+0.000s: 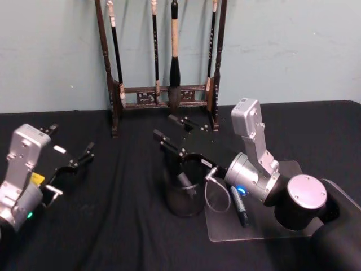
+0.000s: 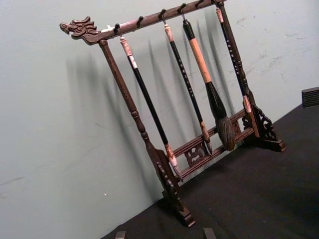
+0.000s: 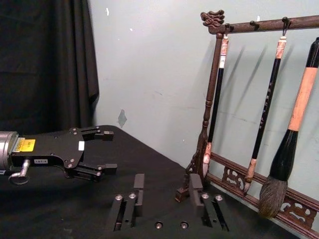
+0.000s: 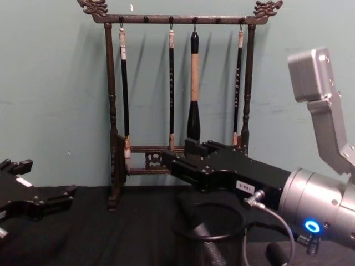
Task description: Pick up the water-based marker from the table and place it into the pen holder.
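Observation:
The pen holder [image 1: 184, 206], a round black mesh cup, stands at mid-table and shows at the bottom of the chest view [image 4: 221, 252]. A dark marker [image 1: 185, 183] leans inside it [image 4: 198, 229]. Another dark water-based marker [image 1: 240, 206] with blue on it lies on a clear tray to the cup's right. My right gripper [image 1: 163, 125] hovers over the cup's far side, open and empty [image 4: 186, 158], its fingertips [image 3: 138, 180] pointing toward the brush rack. At the table's left my left gripper [image 1: 72, 140] stays open and empty [image 3: 107, 150].
A tall dark wooden rack [image 1: 163, 96] hung with calligraphy brushes stands at the table's back against the wall [image 2: 199, 149]. The clear tray [image 1: 225, 231] lies right of the cup under my right arm. Black cloth covers the table.

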{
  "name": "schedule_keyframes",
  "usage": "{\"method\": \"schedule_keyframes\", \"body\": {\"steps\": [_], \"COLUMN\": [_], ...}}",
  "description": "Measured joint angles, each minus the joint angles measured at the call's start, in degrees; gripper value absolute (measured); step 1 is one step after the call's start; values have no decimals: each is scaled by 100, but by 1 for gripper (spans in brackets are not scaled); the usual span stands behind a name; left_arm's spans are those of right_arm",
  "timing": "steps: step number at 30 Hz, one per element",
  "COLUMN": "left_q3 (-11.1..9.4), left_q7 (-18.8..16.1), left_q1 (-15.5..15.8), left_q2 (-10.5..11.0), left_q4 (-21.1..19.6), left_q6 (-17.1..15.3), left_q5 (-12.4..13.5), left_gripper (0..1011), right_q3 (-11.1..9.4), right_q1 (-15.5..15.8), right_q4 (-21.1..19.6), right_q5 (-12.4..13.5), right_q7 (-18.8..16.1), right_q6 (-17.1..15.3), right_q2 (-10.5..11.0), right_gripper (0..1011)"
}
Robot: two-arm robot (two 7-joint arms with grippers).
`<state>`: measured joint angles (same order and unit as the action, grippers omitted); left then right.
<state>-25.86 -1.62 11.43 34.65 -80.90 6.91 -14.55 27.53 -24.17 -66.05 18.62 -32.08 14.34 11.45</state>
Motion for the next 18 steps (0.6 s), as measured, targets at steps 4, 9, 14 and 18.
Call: {"method": "schedule_keyframes", "body": {"steps": [4, 9, 14, 18], "left_q3": [0, 0, 0, 0], "left_q7": [0, 0, 0, 0], "left_q1": [0, 0, 1, 1], "left_q2": [0, 0, 0, 0], "left_q4": [0, 0, 0, 0], "left_q6": [0, 0, 0, 0], "left_q5": [0, 0, 0, 0], "left_gripper": [1009, 1009, 1009, 1009], "right_q3": [-3, -5, -5, -5], "right_q1": [2, 4, 7, 8], "right_q4": [-4, -6, -9, -11], "right_q5": [2, 3, 4, 4], "right_q7": [2, 5, 9, 10], "right_q6": [-1, -3, -5, -7], "right_q2": [2, 4, 6, 7], "right_gripper": [651, 826, 937, 1002]}}
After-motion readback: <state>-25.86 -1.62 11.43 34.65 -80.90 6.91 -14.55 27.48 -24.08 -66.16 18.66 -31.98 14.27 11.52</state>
